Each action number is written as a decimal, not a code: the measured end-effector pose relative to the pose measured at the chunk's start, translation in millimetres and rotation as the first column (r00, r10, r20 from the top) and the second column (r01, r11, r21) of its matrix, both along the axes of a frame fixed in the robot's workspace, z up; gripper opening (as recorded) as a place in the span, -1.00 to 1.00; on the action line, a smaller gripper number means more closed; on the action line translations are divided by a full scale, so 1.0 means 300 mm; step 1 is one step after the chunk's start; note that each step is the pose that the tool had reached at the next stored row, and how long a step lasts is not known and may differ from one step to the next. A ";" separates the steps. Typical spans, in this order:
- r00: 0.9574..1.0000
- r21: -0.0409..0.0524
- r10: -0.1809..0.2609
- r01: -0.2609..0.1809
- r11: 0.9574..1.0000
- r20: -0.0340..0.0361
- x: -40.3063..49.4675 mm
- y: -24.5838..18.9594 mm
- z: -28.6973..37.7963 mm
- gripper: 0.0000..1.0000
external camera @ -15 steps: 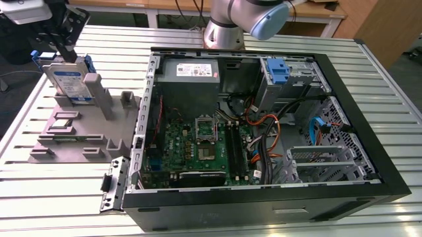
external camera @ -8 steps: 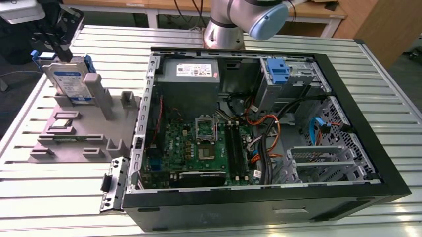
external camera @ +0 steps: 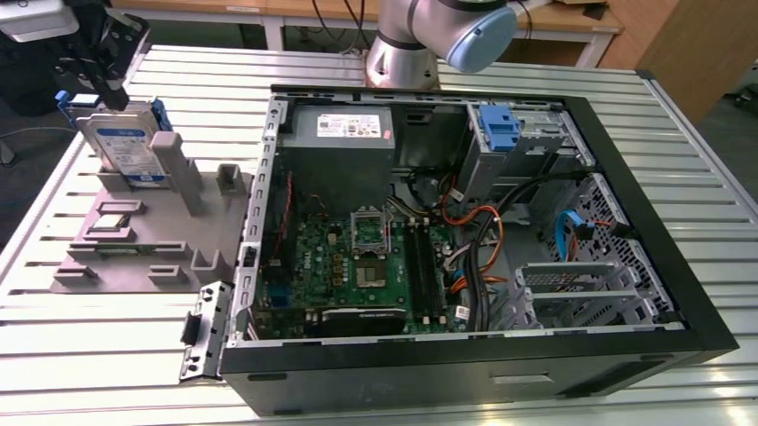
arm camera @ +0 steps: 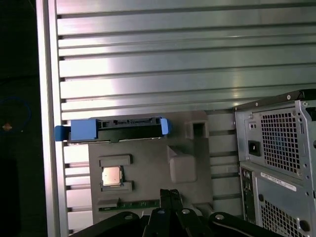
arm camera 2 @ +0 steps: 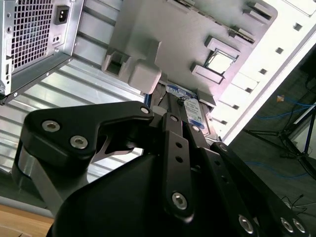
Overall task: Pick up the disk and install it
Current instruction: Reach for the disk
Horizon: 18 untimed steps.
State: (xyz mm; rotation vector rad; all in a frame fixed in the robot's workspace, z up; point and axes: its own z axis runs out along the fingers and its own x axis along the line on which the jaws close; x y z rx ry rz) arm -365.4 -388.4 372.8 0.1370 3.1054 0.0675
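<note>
The fingers [arm camera: 165, 200], almost pressed together, hold nothing and hang just above the disk [external camera: 127, 146], upright in its grey holder [external camera: 124, 244].

The disk [arm camera: 116, 129] stands edge-on, blue rails at both ends, in the grey fixture [arm camera: 148, 170] on the ribbed metal table [arm camera: 173, 64], a processor chip [arm camera: 112, 175] in a recess nearby, the computer case [arm camera: 276, 148] beside the fixture and the gripper [arm camera: 170, 195] close to the camera.

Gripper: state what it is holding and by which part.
Nothing, it appears. The gripper sits apart from the silver rectangular hard disk with blue plastic rails, which stands on edge in the grey fixture.
</note>
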 end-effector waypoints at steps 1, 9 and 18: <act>1.000 0.000 0.000 0.000 1.000 0.000 0.000 0.000 0.000 -0.79; 1.000 0.001 0.000 0.000 1.000 0.000 0.000 0.012 -0.001 -0.79; 1.000 0.001 0.000 0.000 1.000 0.000 0.000 0.017 -0.002 -0.79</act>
